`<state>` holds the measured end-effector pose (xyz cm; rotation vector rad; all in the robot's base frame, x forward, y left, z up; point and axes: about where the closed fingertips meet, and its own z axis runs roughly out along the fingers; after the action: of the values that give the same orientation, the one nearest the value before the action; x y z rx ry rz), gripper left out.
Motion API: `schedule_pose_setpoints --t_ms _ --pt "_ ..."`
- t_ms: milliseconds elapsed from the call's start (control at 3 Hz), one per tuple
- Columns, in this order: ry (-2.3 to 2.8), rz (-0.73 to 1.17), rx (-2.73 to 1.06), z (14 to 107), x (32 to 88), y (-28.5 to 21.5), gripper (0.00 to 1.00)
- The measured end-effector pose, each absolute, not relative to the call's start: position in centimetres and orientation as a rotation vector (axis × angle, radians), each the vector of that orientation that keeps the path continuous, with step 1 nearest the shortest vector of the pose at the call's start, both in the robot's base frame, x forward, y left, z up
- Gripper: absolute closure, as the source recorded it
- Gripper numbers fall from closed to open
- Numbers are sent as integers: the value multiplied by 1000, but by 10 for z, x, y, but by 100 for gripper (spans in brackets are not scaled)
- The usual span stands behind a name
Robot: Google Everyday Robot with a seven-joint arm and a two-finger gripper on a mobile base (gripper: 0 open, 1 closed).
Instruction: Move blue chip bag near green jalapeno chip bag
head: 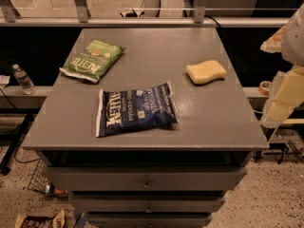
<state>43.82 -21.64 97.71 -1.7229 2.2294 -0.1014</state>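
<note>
The blue chip bag (135,110) lies flat near the front middle of the grey table (213,127), its white lettering facing up. The green jalapeno chip bag (93,60) lies flat at the table's back left, a small gap from the blue one. My gripper (283,99) is at the right edge of the view, off the table's right side and raised, well away from both bags and holding nothing that I can see.
A yellow sponge (206,72) lies on the table's right part. A water bottle (22,79) stands on a ledge left of the table. Drawers run below the front edge. A rail crosses behind the table.
</note>
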Motion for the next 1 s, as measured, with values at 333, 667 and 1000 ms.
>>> schedule_pose_setpoints --t_ms 333,667,1000 --pt "2229 -102 -1723 977 438 -216 0" --pt "2156 -166 -1845 967 459 -187 0" --pt "1962 -162 -2039 947 487 -125 0"
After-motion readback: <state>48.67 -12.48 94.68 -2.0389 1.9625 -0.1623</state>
